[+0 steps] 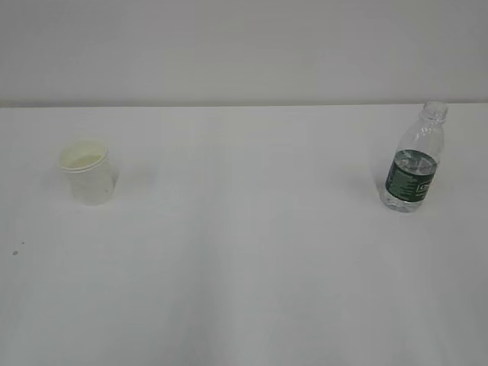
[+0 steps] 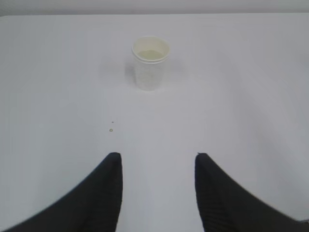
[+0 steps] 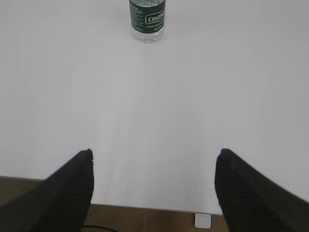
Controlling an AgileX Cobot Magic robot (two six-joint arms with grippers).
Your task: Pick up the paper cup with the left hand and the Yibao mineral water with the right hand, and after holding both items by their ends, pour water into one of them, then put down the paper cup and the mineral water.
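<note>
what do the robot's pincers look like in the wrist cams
Only the fingers show. The left pincer has two matte black fingers that taper to rounded tips, with a finely ribbed texture. The right pincer looks alike, black and ribbed. No markings visible; a thin dark cable may show at the bottom edge.

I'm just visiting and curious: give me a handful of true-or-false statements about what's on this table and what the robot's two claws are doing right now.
1. The paper cup stands upright on the table. True.
2. The Yibao mineral water is lying on its side. False: it stands upright.
3. The left hand is gripping the cup. False: its fingers are spread and empty, with the cup well ahead of them.
4. The right hand is open and holds nothing. True.
5. The cup and bottle are touching. False: they stand far apart, the cup at the left and the bottle at the right of the exterior view.
</note>
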